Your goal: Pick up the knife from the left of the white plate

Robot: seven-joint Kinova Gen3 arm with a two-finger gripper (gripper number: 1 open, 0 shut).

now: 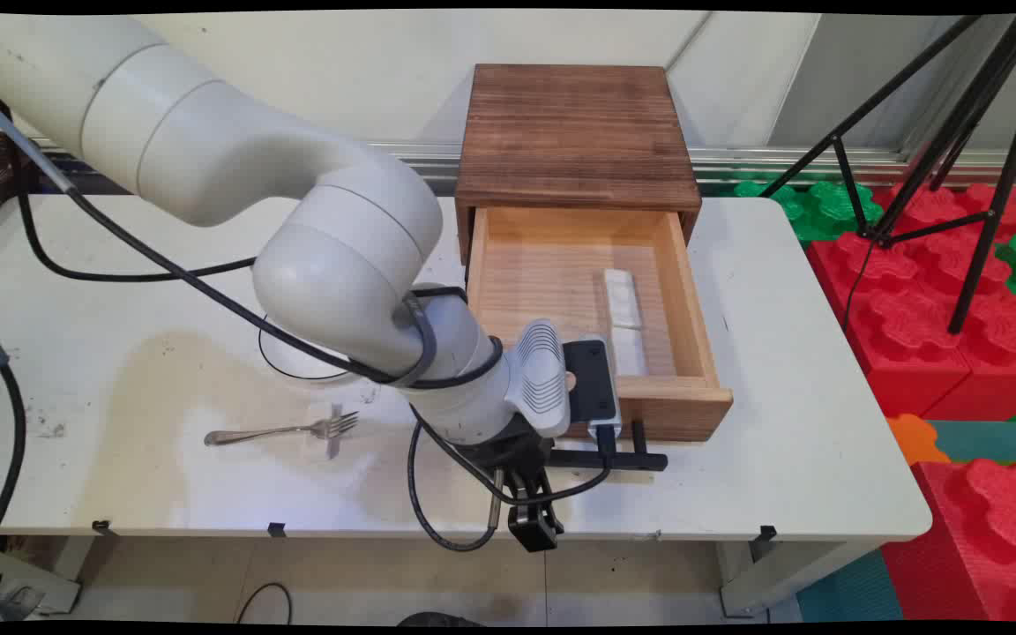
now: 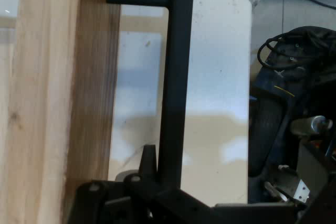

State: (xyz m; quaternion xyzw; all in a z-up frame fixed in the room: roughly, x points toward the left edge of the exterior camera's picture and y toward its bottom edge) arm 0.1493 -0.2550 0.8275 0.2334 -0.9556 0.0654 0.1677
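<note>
A fork [image 1: 283, 431] lies on the white bench [image 1: 790, 370] at the left, tines to the right, well apart from the other things, with a thin black ring [image 1: 272, 362] on the bench just above it, partly hidden by the arm. Right of the fork the white arm bends down over the bench's near edge, black cables looped around its wrist, and the end effector [image 1: 533, 527] hangs at that edge, just left of the drawer handle [image 1: 614, 459]. In the hand view the handle [image 2: 173, 87] is a black bar running up the picture from the end effector's linkage, one black finger [image 2: 148, 161] standing between the bar and the drawer front [image 2: 89, 103]; the end effector is open, not clenched on the bar, though the second finger does not show. Further right a dark wooden box [image 1: 574, 132] stands at the back of the bench, and its pale drawer [image 1: 693, 309] is pulled out toward the near side. Inside the drawer, along its right side, lies a white oblong thing [image 1: 624, 309]. Beyond the bench's right end red and green foam blocks [image 1: 914, 291] cover the floor, and a black tripod [image 1: 975, 132] stands on them.
</note>
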